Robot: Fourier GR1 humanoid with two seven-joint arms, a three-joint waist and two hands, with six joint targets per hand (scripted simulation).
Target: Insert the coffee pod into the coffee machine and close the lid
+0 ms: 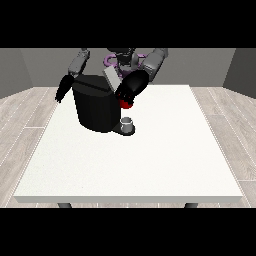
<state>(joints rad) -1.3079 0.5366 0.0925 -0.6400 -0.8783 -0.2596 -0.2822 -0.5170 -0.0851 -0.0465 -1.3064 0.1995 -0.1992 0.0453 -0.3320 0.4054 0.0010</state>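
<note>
The hand at the view's right hangs at the top front corner of the machine, with a red thing at its fingertips; it shows only as a dark lump, but its fingers are curled, though I cannot tell whether they carry anything. The lid stands tilted up beside this hand, so the machine is not yet closed. The other hand hangs down at the far left side of the machine, apart from the surface, and its fingers look relaxed and hold nothing. Below the red thing, a small grey thing stands on the machine's base; it is not the pod, and the pod does not plainly show anywhere. The risk, in my judgement, is this: if the hand lowers the lid while the pod sits crooked in its opening, the lid can stay half open. The hand is also very near the lid, so a sideways move may knock it down too early, or push the machine across the surface.
</note>
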